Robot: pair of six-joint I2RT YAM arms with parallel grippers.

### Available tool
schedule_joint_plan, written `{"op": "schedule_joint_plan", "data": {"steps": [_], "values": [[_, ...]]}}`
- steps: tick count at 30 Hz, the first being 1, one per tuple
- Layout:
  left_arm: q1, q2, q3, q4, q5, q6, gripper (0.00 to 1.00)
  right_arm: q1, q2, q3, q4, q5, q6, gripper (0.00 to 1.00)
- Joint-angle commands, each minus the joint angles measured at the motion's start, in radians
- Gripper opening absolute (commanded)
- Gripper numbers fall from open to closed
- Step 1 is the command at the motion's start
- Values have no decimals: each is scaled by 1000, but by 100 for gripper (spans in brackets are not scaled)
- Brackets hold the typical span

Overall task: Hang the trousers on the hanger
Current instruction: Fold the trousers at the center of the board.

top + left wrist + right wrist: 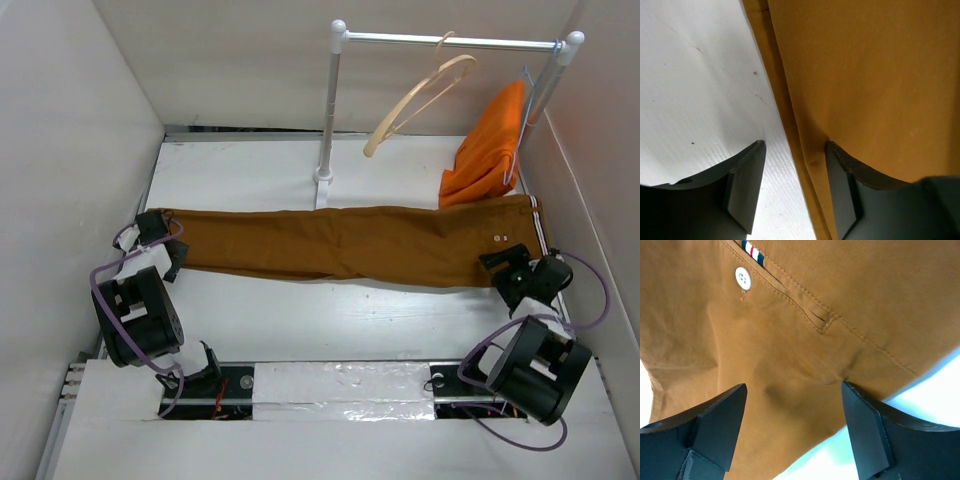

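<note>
table [300, 320]: white top, pale walls [60, 150] on three sides; I'm watching from above plus both wrist cams.
rail [450, 41]: metal bar on white posts, back right of the table.
trousers [340, 245]: flat on the table, stretched left to right. Cuffs at the left, waist at the right, close to the wall. Not on the hanger yet.
hanger [415, 100]: wooden, hooked on the rail, tilted, nothing on it. Well apart from the trousers.
orange garment [488, 150]: hangs at the rail's right end. Its lower edge comes close to the waist end of the trousers; I can't tell if they touch.
left gripper [163, 246]: down at the cuff end. In my left wrist cam its fingers [746, 187] stand apart and straddle the trouser edge, one over bare table, the other over fabric. Nothing clamped.
right gripper [505, 262]: at the waist end, near side. In my right wrist cam its fingers [720, 425] are spread wide over the cloth, not pinching it. The fabric edge and a bit of table show between them.
button [743, 278]: pale, beside a pocket seam ahead of the right fingers, with a striped tab [752, 250] just past it.
contact: I can't tell if any fingertip touches cloth or table.
</note>
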Motion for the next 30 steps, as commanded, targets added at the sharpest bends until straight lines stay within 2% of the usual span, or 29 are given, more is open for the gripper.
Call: {"op": "schedule_joint_plan", "data": {"steps": [1, 3, 6, 9, 10, 15, 18, 20, 21, 22, 24, 25, 27, 28, 30], "values": [[2, 7, 11, -16, -23, 1, 47, -25, -96, -9, -33, 17, -54, 83], [2, 7, 13, -13, -30, 6, 46, -34, -229, -24, -106, 57, -89, 85], [2, 22, 22, -9, -23, 12, 29, -34, -364, -50, -182, 126, -97, 89], [2, 30, 27, -11, -23, 15, 19, -34, -493, -98, -220, 132, -95, 94], [2, 28, 27, -12, -26, 13, 18, -34, -515, -110, -219, 129, -92, 99], [2, 10, 27, -16, -28, 24, 0, -34, -409, -119, -190, 97, -97, 100], [2, 5, 24, -12, -20, 29, 0, -34, -295, -101, -100, 75, -106, 100], [2, 7, 28, -20, -25, 33, 0, -34, -224, -90, -46, 62, -98, 96], [2, 8, 28, -28, -26, 36, 0, -34, -146, -78, -18, 51, -95, 92], [2, 7, 33, -32, -28, 38, 0, -34, -107, -61, -13, 55, -97, 78], [2, 11, 40, -66, -40, 47, 0, -34, -38, -31, 34, 45, -94, 58], [25, 19, 51, -80, -51, 52, 0, -47, 11, -24, 37, 34, -92, 37], [59, 19, 57, -109, -42, 71, 0, -48, 26, -43, 69, 17, -91, 20], [85, 5, 59, -112, -34, 79, 0, -48, 14, -53, 71, 15, -89, 7], [94, -19, 65, -132, -48, 96, 0, -67, -30, -75, 9, 5, -126, 0]]}}
